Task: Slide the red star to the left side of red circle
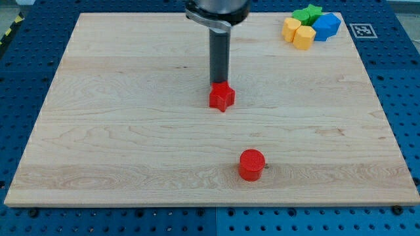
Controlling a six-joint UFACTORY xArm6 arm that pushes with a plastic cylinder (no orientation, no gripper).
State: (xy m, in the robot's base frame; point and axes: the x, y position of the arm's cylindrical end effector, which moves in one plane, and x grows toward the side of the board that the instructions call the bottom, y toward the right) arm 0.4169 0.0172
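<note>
Tip [218, 82] touching red star [222, 97] | wooden board [131, 131] | blue pegboard [400, 78]

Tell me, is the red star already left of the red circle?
Yes, slightly: the red star sits left of and above the red circle.

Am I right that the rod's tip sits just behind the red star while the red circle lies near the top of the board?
Not quite. The camera view shows my tip just behind the red star, as you say, but the red circle lies near the view's bottom of the board, below and slightly right of the star, not near the top.
</note>
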